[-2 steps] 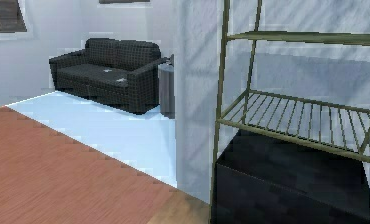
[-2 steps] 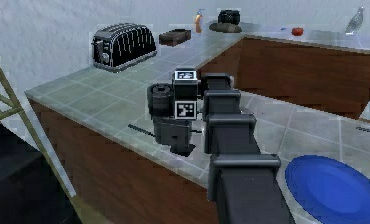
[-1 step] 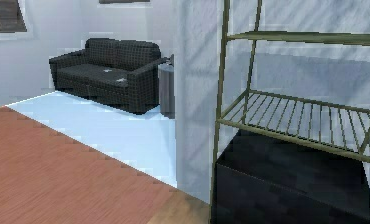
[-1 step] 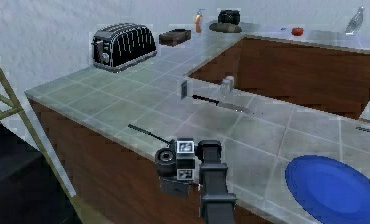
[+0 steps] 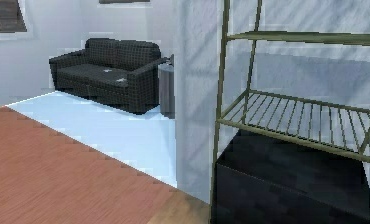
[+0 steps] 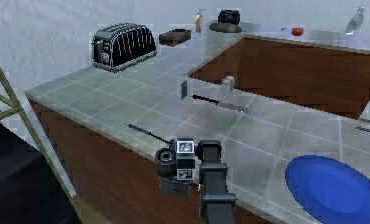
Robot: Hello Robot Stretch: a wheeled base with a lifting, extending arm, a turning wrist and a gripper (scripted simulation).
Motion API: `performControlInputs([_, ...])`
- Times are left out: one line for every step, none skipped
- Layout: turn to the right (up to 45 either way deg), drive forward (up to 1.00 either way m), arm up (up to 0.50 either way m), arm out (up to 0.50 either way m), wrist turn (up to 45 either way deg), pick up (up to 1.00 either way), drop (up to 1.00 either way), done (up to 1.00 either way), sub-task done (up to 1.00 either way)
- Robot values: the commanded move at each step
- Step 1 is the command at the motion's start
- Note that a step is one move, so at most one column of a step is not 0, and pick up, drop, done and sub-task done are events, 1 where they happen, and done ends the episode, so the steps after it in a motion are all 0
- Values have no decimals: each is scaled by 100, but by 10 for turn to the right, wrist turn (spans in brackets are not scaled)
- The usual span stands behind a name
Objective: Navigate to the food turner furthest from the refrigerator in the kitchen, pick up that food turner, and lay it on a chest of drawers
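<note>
On the grey tiled countertop (image 6: 113, 100) lies a utensil with a pale flat head and a thin dark handle (image 6: 208, 98), which looks like a food turner. A second thin dark stick (image 6: 145, 131) lies on the tiles nearer the counter's front edge. My arm rises from the arm side view's bottom edge and ends at the gripper (image 6: 169, 165), just below that dark stick. The counter lies right behind the gripper's far end, so I cannot tell whether it holds anything.
A black toaster (image 6: 124, 45) stands at the counter's back left, and a blue plate (image 6: 333, 188) lies at the lower right. A dark pot (image 6: 229, 18) and a red tomato (image 6: 297, 31) sit on the far counter. Ahead are a dark sofa (image 5: 108, 70) and an olive metal shelf (image 5: 298, 105).
</note>
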Motion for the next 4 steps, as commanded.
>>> performControlInputs([0, 0, 10, 0, 0, 0, 0, 0, 0])
performControlInputs([0, 0, 4, 0, 0, 0, 0, 0, 0])
performControlInputs([0, 0, 0, 0, -450, 0, 0, 0, 0])
performControlInputs([0, 0, 0, 0, -450, 0, 0, 0, 0])
